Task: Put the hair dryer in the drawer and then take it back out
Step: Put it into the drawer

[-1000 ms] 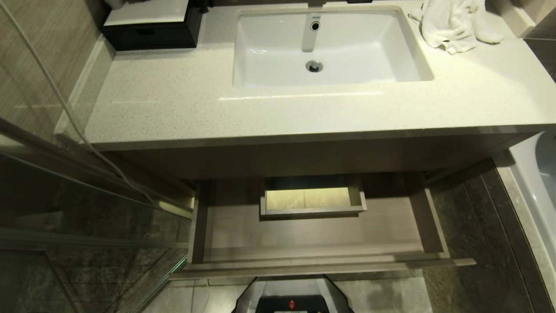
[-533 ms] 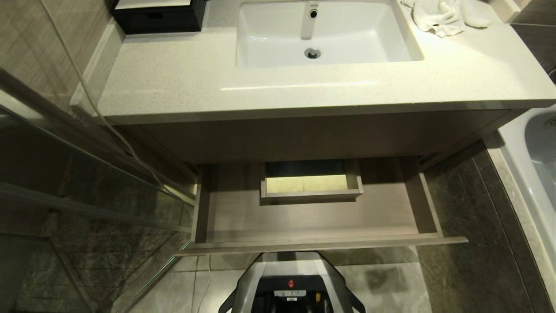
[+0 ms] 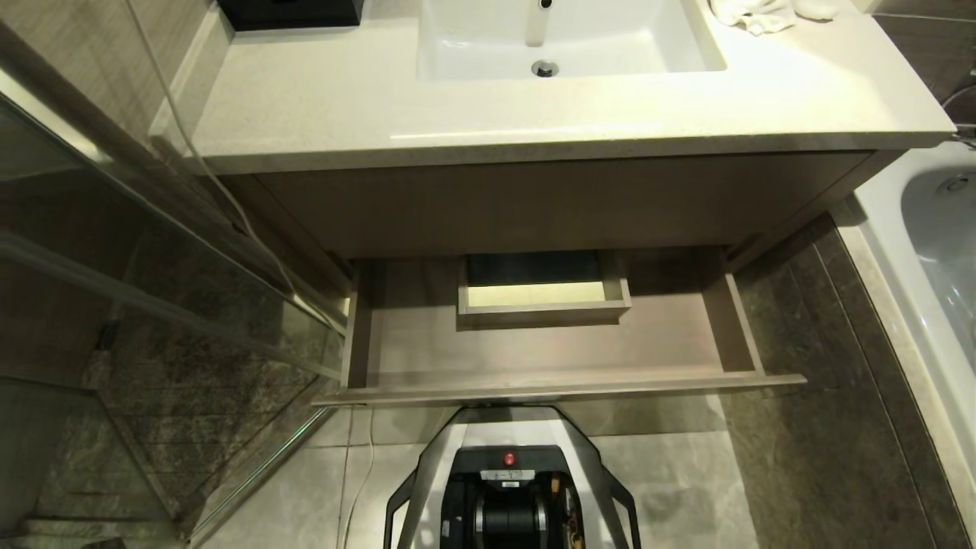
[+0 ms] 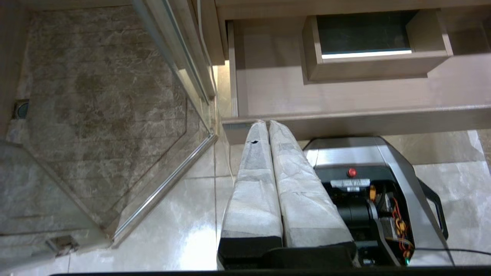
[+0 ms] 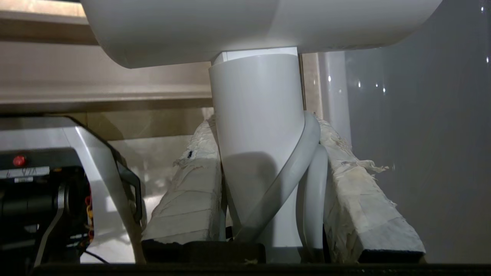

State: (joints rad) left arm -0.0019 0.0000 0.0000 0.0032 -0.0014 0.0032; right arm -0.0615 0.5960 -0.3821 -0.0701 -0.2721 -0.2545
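Note:
The hair dryer point(image 5: 255, 111) is white, and the right wrist view shows its handle standing between the taped fingers. Its round barrel fills the space above them. My right gripper point(image 5: 264, 126) is shut on that handle, with a loop of white cord point(image 5: 307, 153) pinched beside it. The drawer point(image 3: 534, 354) stands pulled out under the vanity, nothing lying on its wood-grain floor around the boxed cut-out point(image 3: 543, 293). My left gripper point(image 4: 266, 123) hangs shut and idle near the drawer point(image 4: 345, 92) front's left end. Neither arm shows in the head view.
A speckled counter point(image 3: 534, 130) with a white sink point(image 3: 671, 46) overhangs the drawer. On its far right lies a white towel point(image 3: 755, 11). A bathtub point(image 3: 938, 229) borders the right, a glass shower partition point(image 3: 152, 305) the left. My base point(image 3: 511, 496) sits just before the drawer front.
The whole head view has slid: counter and drawer sit higher in the picture and more of my base shows, so the camera moved. The drawer stays open with nothing in it.

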